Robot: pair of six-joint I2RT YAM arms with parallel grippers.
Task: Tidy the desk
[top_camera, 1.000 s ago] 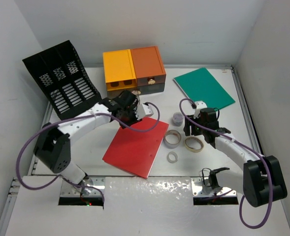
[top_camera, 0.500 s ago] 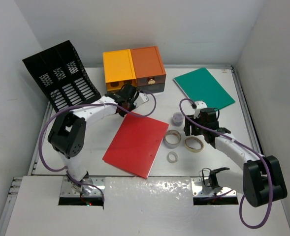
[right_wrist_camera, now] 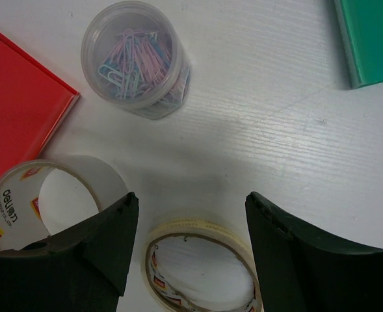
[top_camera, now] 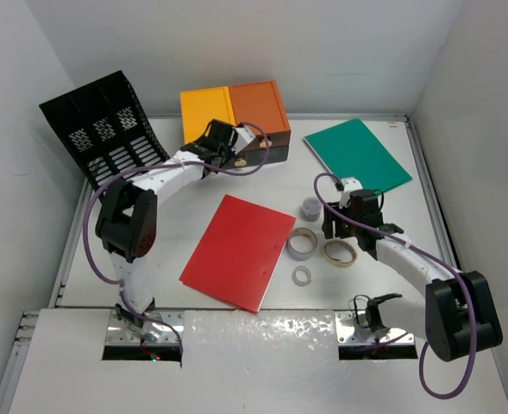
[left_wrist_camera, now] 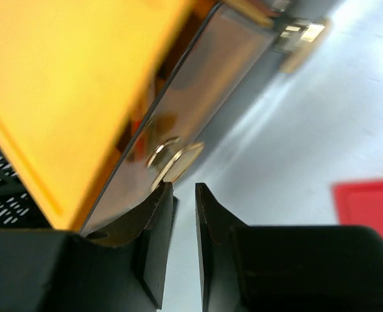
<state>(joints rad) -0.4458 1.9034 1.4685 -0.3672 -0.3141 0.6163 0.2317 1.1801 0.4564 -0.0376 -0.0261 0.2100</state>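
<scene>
The white desk [top_camera: 262,185] holds a yellow drawer box [top_camera: 206,110] and an orange drawer box [top_camera: 258,105] at the back. My left gripper [top_camera: 229,148] is at the yellow box's dark drawer front [left_wrist_camera: 198,104]. Its jaws are almost closed with nothing between them, and the fingertips are just short of a gold knob [left_wrist_camera: 177,158]. My right gripper [top_camera: 336,228] is open and empty, hovering over a beige tape roll [right_wrist_camera: 204,266]. A clear tape roll [right_wrist_camera: 22,195] lies to its left and a jar of paperclips [right_wrist_camera: 136,62] stands beyond.
A black file rack [top_camera: 107,142] leans at the back left. A red book [top_camera: 239,250] lies in the middle and a green book [top_camera: 357,153] at the back right. A small tape roll [top_camera: 302,276] lies near the red book's corner.
My left gripper has moved from over the red book's far edge back and up to the drawer front of the yellow box. The right arm has not moved.
</scene>
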